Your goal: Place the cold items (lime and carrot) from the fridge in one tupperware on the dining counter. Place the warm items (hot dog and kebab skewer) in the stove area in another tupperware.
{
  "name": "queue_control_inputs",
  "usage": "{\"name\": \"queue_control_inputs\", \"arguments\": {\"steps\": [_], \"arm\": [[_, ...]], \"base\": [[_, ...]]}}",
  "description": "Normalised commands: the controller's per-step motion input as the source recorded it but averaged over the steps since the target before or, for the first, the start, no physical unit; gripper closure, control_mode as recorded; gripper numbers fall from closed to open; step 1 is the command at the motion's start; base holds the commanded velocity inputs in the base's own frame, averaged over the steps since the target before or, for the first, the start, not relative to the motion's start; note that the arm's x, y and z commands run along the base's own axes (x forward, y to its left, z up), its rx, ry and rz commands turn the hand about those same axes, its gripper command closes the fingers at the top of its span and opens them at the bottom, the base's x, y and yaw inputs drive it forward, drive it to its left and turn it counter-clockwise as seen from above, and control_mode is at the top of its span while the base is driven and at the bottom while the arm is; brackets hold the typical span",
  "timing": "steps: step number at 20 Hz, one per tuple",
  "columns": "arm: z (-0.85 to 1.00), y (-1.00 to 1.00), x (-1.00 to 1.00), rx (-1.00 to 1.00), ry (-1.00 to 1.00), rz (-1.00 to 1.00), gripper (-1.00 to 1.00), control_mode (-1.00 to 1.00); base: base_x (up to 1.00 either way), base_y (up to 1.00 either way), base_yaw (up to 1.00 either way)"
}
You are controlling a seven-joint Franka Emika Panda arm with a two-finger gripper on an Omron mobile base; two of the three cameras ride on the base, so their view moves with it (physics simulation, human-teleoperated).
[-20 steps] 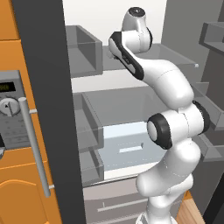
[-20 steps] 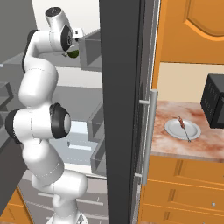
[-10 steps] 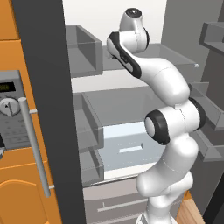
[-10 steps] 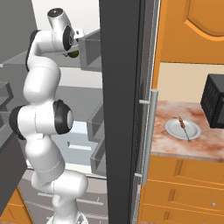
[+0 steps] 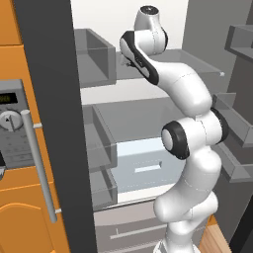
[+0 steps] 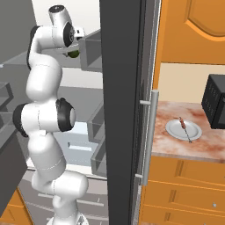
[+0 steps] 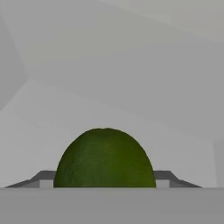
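A: Round dark-green lime sits on the upper fridge shelf, between the tool fingertips.

B: Gripped? Cannot tell; no contact seen.

A: Risk: off-centre pinch could squirt the lime backward along that shelf.

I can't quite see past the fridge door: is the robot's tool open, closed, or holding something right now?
Tool: its fingertips flank the round dark green lime; whether they grip it cannot be told.
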Motion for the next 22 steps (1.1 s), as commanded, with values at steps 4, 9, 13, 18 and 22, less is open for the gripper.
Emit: {"name": "queue_control_inputs", "arguments": {"steps": [4,9,13,18,22], "arm": [[-0.24,0.0,-0.48,0.0,-0.22,0.0,1.0,-1.0],[-0.45,0.0,-0.63,0.0,-0.57,0.0,1.0,-1.0],[-0.21,0.0,-0.65,0.1,-0.5,0.0,1.0,-1.0],[0.34,0.0,-0.86,0.18,-0.18,0.0,1.0,-1.0],[0.44,0.0,-0.86,0.18,0.0,0.0,1.0,-1.0]], "base": [[0.0,0.0,0.0],[0.0,0.0,0.0],[0.0,0.0,0.0],[0.0,0.0,0.0],[0.0,0.0,0.0]]}}
